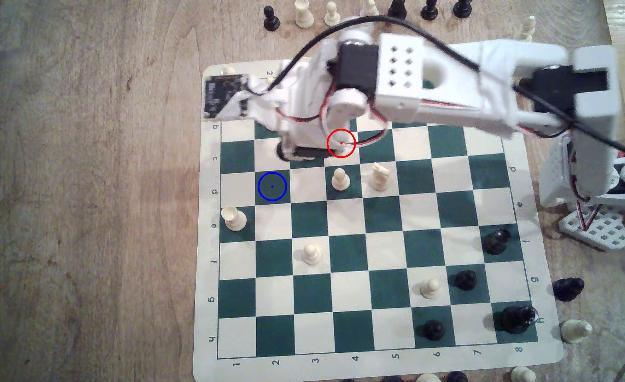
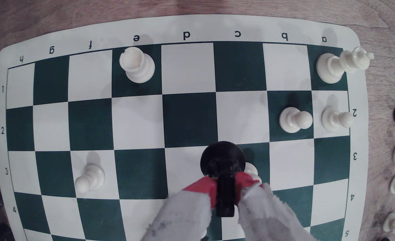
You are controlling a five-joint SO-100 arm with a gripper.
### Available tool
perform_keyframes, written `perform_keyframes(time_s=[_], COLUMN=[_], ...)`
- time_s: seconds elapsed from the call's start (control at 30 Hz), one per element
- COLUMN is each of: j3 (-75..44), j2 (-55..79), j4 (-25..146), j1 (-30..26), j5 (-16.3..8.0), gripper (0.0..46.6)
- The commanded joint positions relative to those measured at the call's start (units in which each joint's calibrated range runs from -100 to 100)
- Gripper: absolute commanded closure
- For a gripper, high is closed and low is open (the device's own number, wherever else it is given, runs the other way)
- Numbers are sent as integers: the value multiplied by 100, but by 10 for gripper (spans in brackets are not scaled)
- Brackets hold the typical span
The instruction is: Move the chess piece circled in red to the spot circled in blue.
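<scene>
Two red-padded fingers (image 2: pixel 203 188) of the gripper (image 2: pixel 225 185) clamp the glossy black stout plastic chess piece (image 2: pixel 223 157) between them, base foremost.

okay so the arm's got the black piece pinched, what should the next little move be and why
Probably carry it toward the blue-circled dark square, staying high. In the wrist view the gripper is closed on the black piece, whose base seems to hang above the board. The exterior view shows the target bare, toward that view's lower left of the gripper.
</scene>
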Motion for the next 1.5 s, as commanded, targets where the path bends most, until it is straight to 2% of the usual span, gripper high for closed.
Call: perform_keyframes(time_s=[0.0, 0.17, 0.67, 1.47], j3=[-701, -701, -864, -1163], j2=[136, 365, 993, 1494], j4=[-282, -462, -1027, -741], j1=[-39, -31, -86, -274], j5=[-166, -254, -274, -244], gripper=[464, 464, 464, 456])
